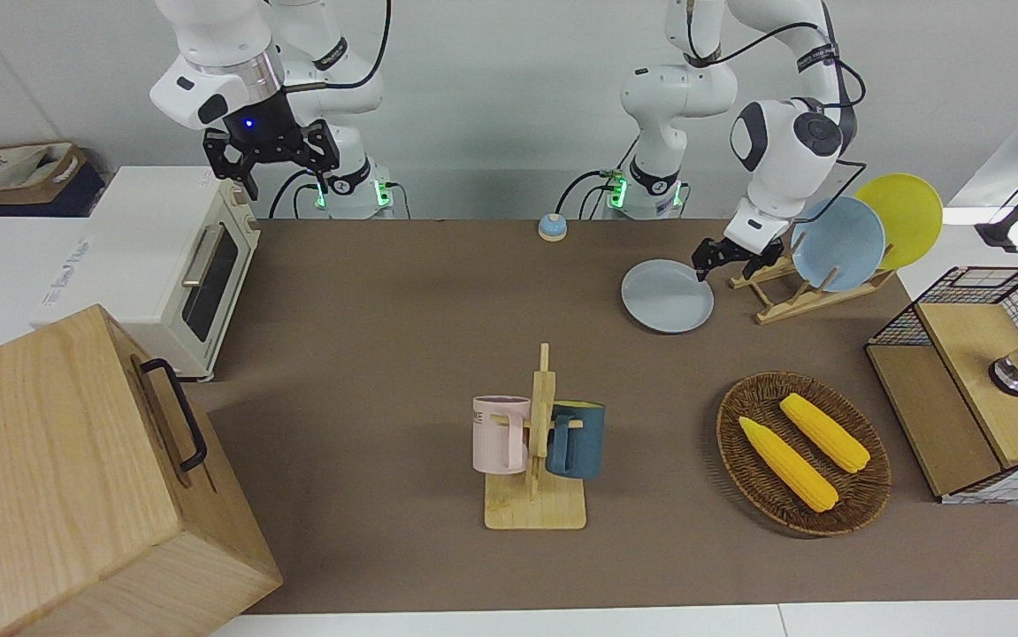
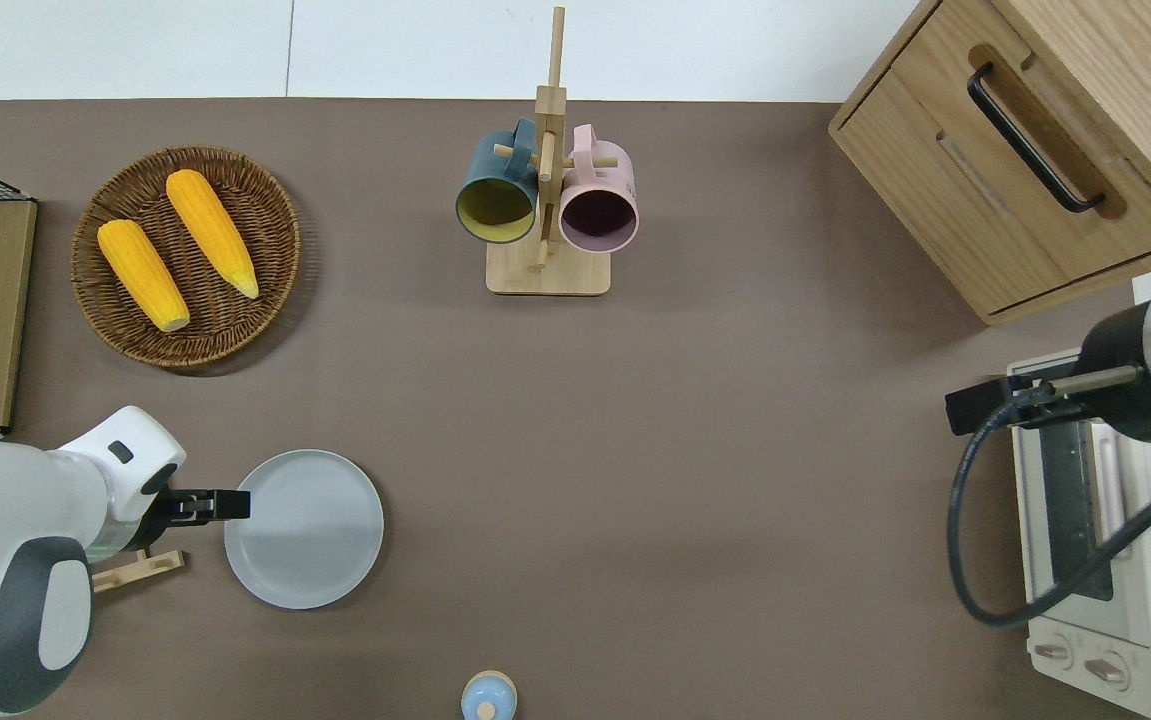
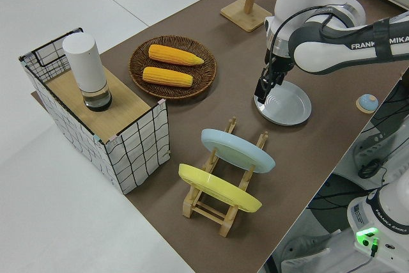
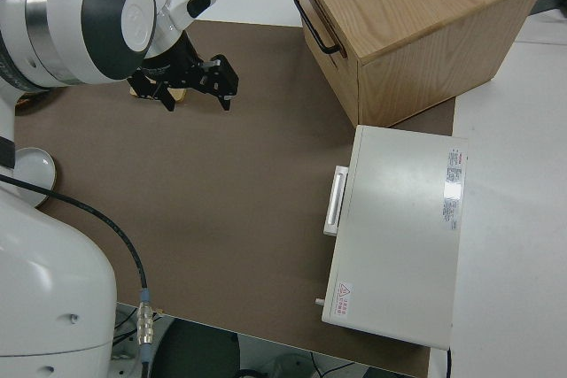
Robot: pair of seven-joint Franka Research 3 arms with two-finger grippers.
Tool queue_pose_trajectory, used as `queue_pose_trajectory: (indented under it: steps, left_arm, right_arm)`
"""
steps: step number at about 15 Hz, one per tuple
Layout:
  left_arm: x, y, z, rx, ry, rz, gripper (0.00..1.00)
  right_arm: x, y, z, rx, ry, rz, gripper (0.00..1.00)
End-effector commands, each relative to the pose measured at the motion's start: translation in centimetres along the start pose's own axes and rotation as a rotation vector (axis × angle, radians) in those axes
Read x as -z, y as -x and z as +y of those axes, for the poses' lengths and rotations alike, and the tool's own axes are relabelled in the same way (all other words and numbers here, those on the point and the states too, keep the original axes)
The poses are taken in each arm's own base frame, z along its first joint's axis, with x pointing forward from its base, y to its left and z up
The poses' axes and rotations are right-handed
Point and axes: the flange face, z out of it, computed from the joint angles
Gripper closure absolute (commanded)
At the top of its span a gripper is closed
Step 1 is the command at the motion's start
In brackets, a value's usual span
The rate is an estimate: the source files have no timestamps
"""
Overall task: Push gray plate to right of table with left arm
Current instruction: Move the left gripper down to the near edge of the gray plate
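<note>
Overhead view: the gray plate (image 2: 304, 528) lies flat on the table (image 2: 695, 520), toward the left arm's end and close to the edge nearest the robots. The left gripper (image 2: 231, 505) sits at the plate's nine-o'clock rim, its tip over or against that rim; whether it actually touches cannot be told. The fingers are fully open with nothing between them. The left arm (image 2: 30, 570) reaches in from about eight o'clock. The right arm is parked.

The wicker basket (image 2: 186, 256) holding two corn cobs (image 2: 175, 248) lies at about eleven o'clock from the plate, well apart. The mug rack (image 2: 547, 200) stands at about one o'clock, farther from the robots. A small blue bell (image 2: 488, 697) sits at about four o'clock, near the table edge. The wooden dish rack (image 1: 805, 283), carrying the sky-blue plate (image 1: 838, 244) and the yellow plate (image 1: 902, 217), stands just beside the gray plate at its nine-o'clock side, under the arm.

Hazards, as a judgement:
- The rim is low; a tip held too high could ride over it and skid across the plate rather than drive it.
- Contact off the plate's centre line would likely spin it or send it toward four o'clock, at the bell.
- The forearm passes close over the dish rack; a low sweep could knock the racked plates.
- A tip pressed too hard downward could tilt the plate up.
</note>
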Motion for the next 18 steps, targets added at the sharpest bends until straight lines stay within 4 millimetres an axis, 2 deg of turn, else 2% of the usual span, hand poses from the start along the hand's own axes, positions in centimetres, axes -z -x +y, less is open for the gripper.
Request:
queue_pose_trajectory:
  steps: [1,3,11,18]
  left_arm:
    - [-1.5,1.7,0.1,-0.01,-0.005,0.027,0.0]
    - [-2.8,2.2,0.1,-0.01,-0.005,0.044,0.0]
    - [-5.0,2.7,0.1,-0.013,-0.008,0.055,0.0]
    - [-7.7,2.7,0.6,-0.026,-0.012,0.059,0.0]
  right_arm:
    - [0.4,0.3,0.1,-0.006,-0.01,-0.004,0.017]
    - [0.4,0.3,0.1,-0.006,-0.01,-0.004,0.017]
    - [0.4,0.3,0.2,-0.007,-0.01,-0.004,0.017]
    - [0.4,0.3,0.1,-0.006,-0.01,-0.004,0.017]
